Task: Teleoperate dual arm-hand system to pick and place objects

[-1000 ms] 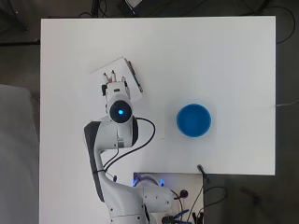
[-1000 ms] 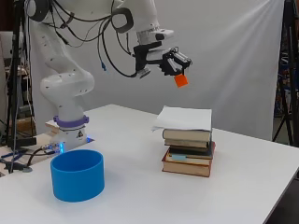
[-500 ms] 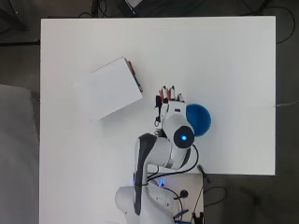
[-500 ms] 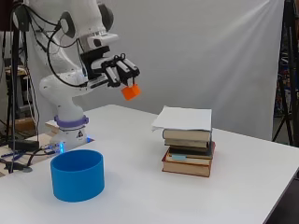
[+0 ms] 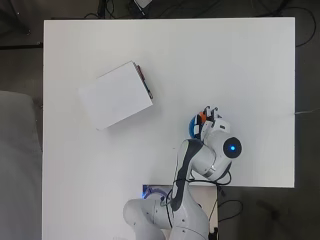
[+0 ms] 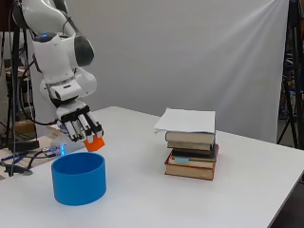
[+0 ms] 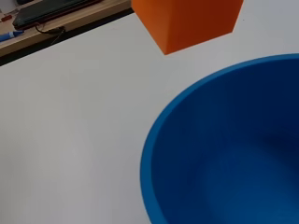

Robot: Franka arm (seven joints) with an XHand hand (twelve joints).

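An orange block [image 6: 94, 143] is pinched in my hand [image 6: 78, 126], just above the far rim of the blue round bowl [image 6: 79, 184]. From overhead the hand [image 5: 210, 120] covers most of the bowl [image 5: 192, 126], and a sliver of the orange block [image 5: 202, 116] shows between the fingers. The wrist view has the orange block [image 7: 189, 21] close up beside the bowl's rim [image 7: 159, 130], with the bowl's inside bare.
A stack of books [image 6: 191, 152] topped by a white sheet stands at the table's middle, apart from the bowl; from overhead the book stack [image 5: 116, 95] lies at the left. Cables and a lit box [image 6: 52, 151] sit by the arm's base.
The arm has swung from above the book stack across to the bowl and come down. The orange block stays in the hand and now hangs just over the bowl's rim.
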